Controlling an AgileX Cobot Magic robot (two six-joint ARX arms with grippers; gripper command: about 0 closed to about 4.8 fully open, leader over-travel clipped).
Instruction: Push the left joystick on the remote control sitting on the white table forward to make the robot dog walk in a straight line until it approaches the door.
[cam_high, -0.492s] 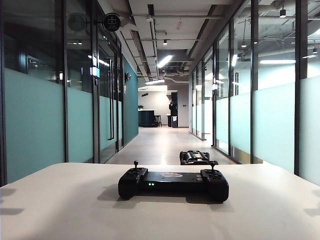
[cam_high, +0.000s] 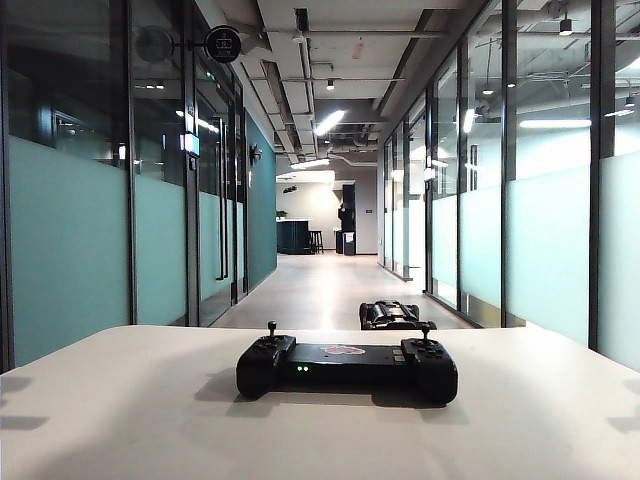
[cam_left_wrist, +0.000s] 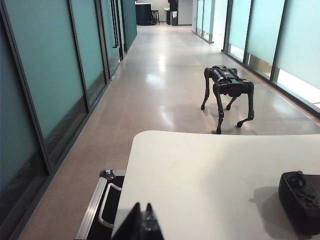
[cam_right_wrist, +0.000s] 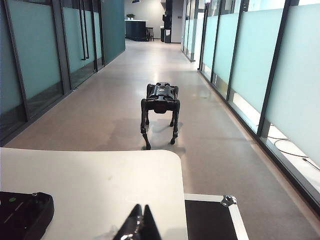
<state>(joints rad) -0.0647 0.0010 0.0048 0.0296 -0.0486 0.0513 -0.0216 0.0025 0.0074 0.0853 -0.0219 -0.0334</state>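
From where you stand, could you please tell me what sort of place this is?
Most likely an office corridor: frosted glass partition walls line both sides, exposed ceiling ducts run overhead, and a robot dog stands on the polished floor beyond the white table.

Black remote control sits mid white worktop, left joystick upright; robot dog on floor just beyond.
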